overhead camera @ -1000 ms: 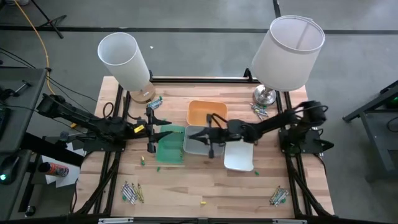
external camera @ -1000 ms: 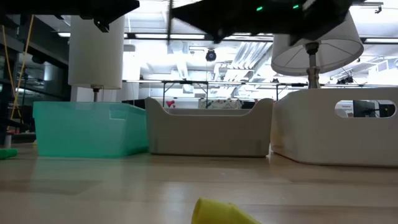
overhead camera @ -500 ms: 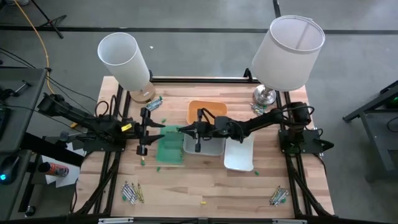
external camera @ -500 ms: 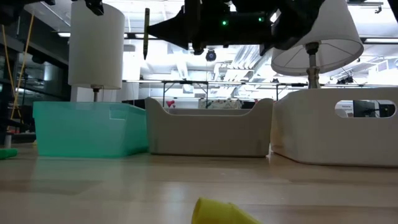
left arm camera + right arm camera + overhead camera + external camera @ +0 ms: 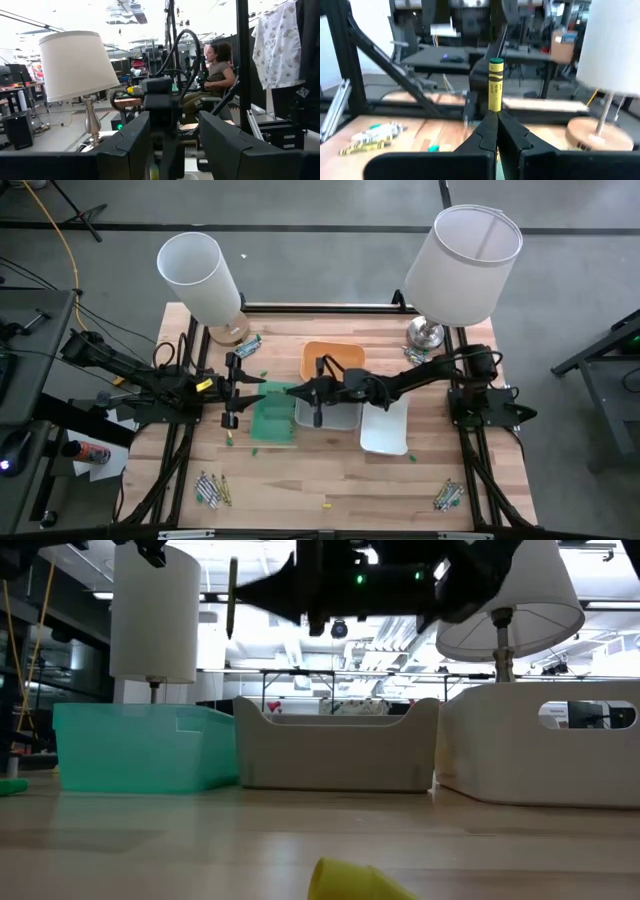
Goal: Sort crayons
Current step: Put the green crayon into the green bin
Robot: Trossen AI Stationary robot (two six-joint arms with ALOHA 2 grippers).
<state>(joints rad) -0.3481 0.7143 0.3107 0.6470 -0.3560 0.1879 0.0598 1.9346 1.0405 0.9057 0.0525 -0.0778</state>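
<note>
Gripping a yellow crayon [image 5: 495, 85] upright, R gripper [image 5: 496, 116] hovers by L gripper [image 5: 232, 389].

You have a pale wooden table [image 5: 330, 480] carrying two lamps at its far corners, both lamps upright, with four small trays grouped mid-table: a green tray [image 5: 272, 415], a grey tray [image 5: 335, 412], an orange tray [image 5: 335, 358] behind them and a white tray [image 5: 385, 430]. Crayon clusters lie near the corners: front left [image 5: 212, 490], front right [image 5: 447, 496], by the left lamp's base [image 5: 248, 342] and by the right lamp's base [image 5: 415, 358]. Loose pieces, probably single crayons, lie about: a yellow one [image 5: 325, 506] toward the front edge and green ones [image 5: 254, 449] just before the green tray.
</note>
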